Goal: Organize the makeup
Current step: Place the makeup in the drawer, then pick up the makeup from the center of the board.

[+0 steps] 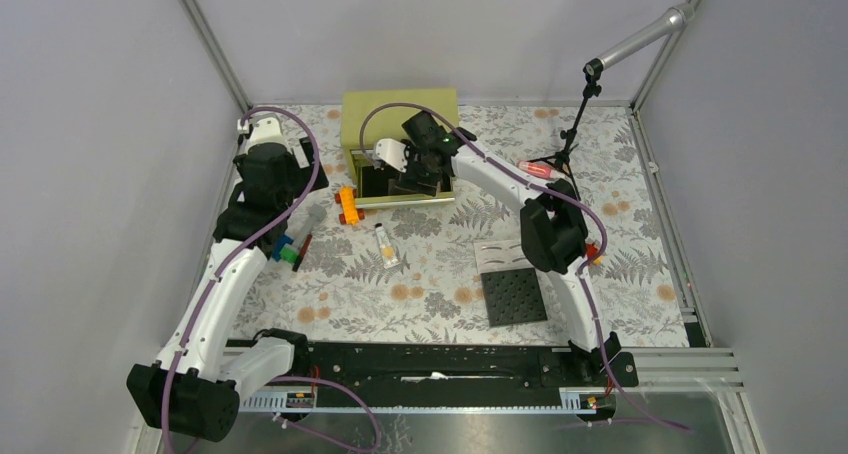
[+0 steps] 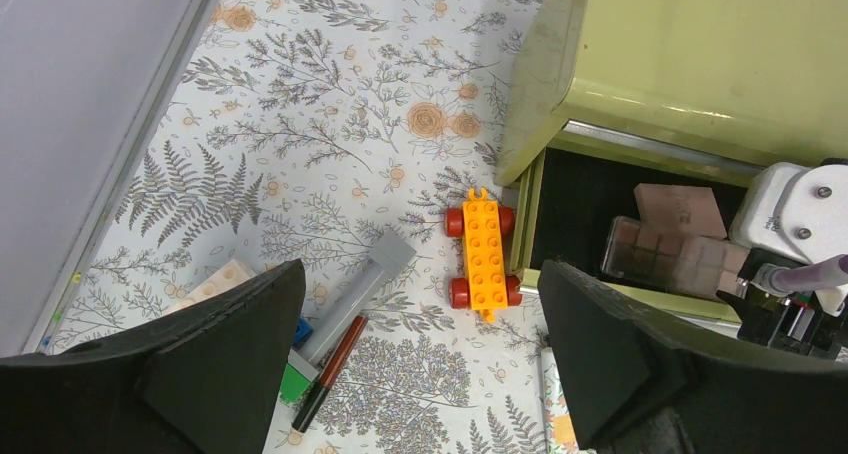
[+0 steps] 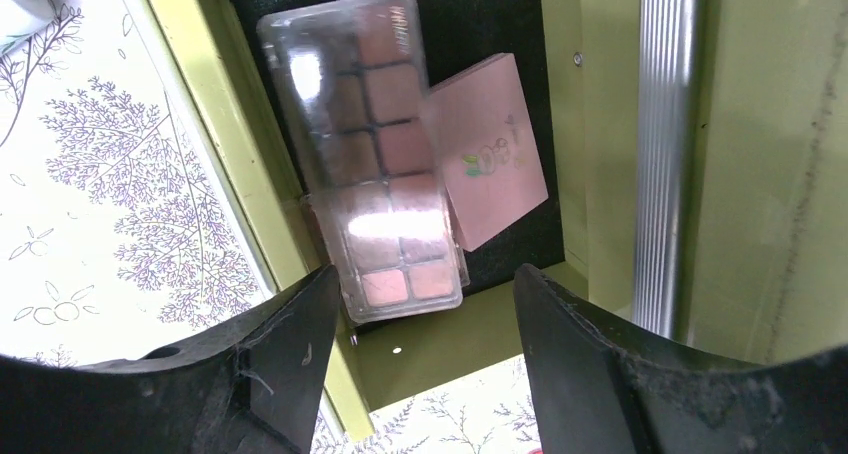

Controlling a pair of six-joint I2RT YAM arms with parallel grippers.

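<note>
A clear eyeshadow palette [image 3: 375,164] and a pink square compact [image 3: 490,164] lie side by side in the open drawer [image 3: 240,154] of a green box [image 1: 400,114]. My right gripper [image 3: 420,374] hangs open just above the drawer's near end [image 1: 415,182], its fingers touching nothing. My left gripper [image 2: 420,374] is open wide above the table [image 1: 268,202], holding nothing. Below it lie a red-brown pencil [image 2: 330,369] and a grey stick [image 2: 360,289]. A cream tube with a black cap [image 1: 386,244] lies mid-table. A pink-red tube [image 1: 535,169] lies at the far right.
An orange toy car [image 2: 484,252] stands against the drawer's left side. Cream, blue and green bricks [image 2: 295,384] sit beside the pencil. A dark studded plate [image 1: 513,296] and a pale flat case [image 1: 503,254] lie right of centre. A microphone stand [image 1: 575,124] rises at the back right.
</note>
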